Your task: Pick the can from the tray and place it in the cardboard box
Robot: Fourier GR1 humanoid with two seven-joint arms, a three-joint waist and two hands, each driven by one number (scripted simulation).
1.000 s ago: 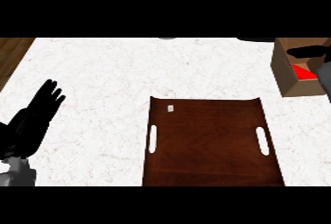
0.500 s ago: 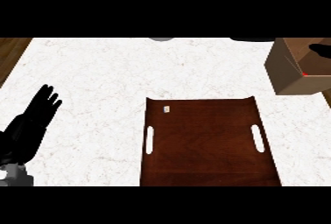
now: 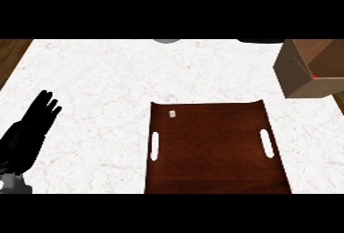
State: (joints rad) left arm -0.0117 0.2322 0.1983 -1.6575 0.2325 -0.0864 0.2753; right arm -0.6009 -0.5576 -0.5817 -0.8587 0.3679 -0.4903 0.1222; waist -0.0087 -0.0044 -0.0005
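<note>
Head view shows the left hand (image 3: 30,132) nearest, resting well to the left of the tray (image 3: 215,136), its fingers straight and slightly apart, holding nothing. It sits a little lower and closer to the view's edge than a second ago. The tray itself, a dark brown board with a slot along each side and a small pale label near its far left corner, carries no can; nothing stands on it. Beyond the tray's far right corner, apart from it on the white counter (image 3: 101,82), stands the cardboard box (image 3: 299,68). A second ago the right hand hung over this box with something red under it; now that hand is out of view, and only a small red sliver, the can (image 3: 313,76), shows at the box's inner edge. I judge the can delivered and the task all but finished, though most of the box's inside is hidden.
</note>
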